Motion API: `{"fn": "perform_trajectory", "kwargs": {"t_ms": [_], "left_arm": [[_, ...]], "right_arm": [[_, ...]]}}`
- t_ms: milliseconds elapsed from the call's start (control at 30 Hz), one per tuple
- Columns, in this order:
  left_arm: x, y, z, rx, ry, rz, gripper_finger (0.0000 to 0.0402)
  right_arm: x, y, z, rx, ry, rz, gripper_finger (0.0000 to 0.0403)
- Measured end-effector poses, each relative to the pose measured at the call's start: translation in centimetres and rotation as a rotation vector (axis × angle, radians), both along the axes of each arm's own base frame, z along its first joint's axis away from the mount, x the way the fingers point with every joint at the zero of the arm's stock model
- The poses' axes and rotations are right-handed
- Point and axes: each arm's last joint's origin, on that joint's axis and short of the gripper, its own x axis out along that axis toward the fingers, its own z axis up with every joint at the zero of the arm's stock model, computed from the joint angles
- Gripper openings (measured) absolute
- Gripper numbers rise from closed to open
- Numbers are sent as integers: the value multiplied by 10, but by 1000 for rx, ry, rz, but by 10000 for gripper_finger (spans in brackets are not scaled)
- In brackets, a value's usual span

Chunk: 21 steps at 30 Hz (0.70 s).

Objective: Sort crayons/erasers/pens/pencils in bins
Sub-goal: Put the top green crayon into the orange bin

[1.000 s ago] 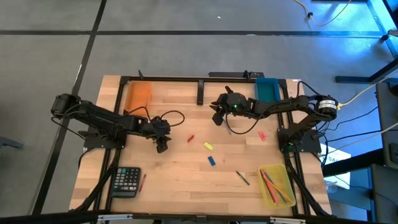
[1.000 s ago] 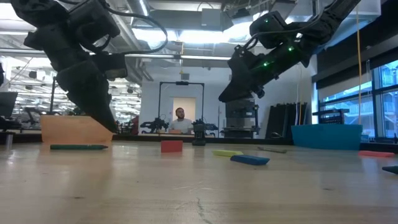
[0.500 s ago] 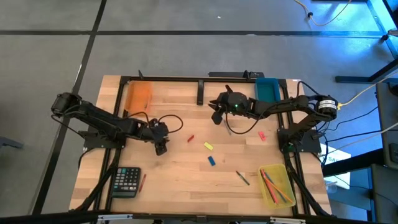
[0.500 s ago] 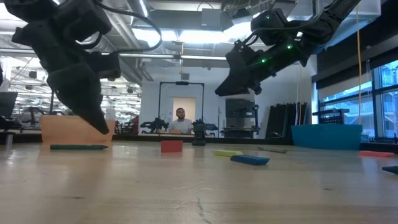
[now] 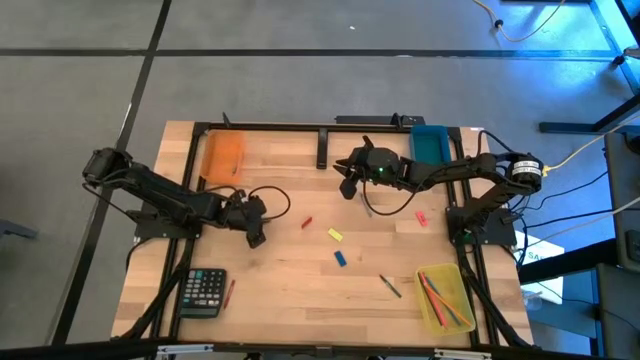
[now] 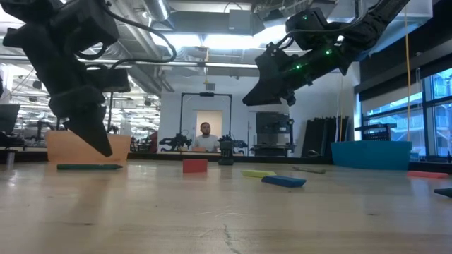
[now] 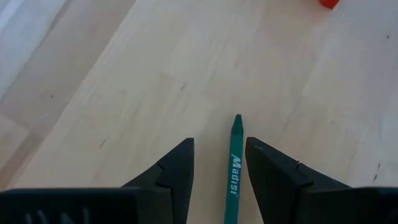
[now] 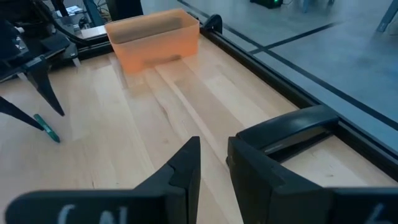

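High view: left gripper [image 5: 255, 238] low over the table's left-middle; right gripper [image 5: 347, 187] raised near the teal bin [image 5: 430, 142].

Left wrist: fingers parted, straddling a green pen [image 7: 234, 168] on the wood, seemingly not clamped.

Right wrist: fingers slightly apart, empty; orange bin [image 8: 155, 38] beyond.

lab | ceiling ducts [image 6: 212, 21], robot rigs behind, wooden bench [image 5: 300, 270], concrete floor [image 5: 300, 90]

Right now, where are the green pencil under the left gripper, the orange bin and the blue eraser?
green pencil [image 7: 234, 168], left wrist view, on its printed shaft between the fingers.
orange bin [image 8: 155, 38], right wrist view, on its front wall.
blue eraser [image 5: 340, 258], high view, on its middle.
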Motion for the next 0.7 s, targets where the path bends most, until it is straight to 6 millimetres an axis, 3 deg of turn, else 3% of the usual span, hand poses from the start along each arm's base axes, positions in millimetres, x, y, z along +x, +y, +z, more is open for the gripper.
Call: {"fn": "perform_trajectory", "kwargs": {"t_ms": [400,700], "left_arm": [[0,-2,-2,-54,26,-106,139],[-12,7,-22,-56,6,-55,135]], "right_arm": [[0,0,0,9,-3,-4,85],[0,1,0,27,-12,-8,85]]}}
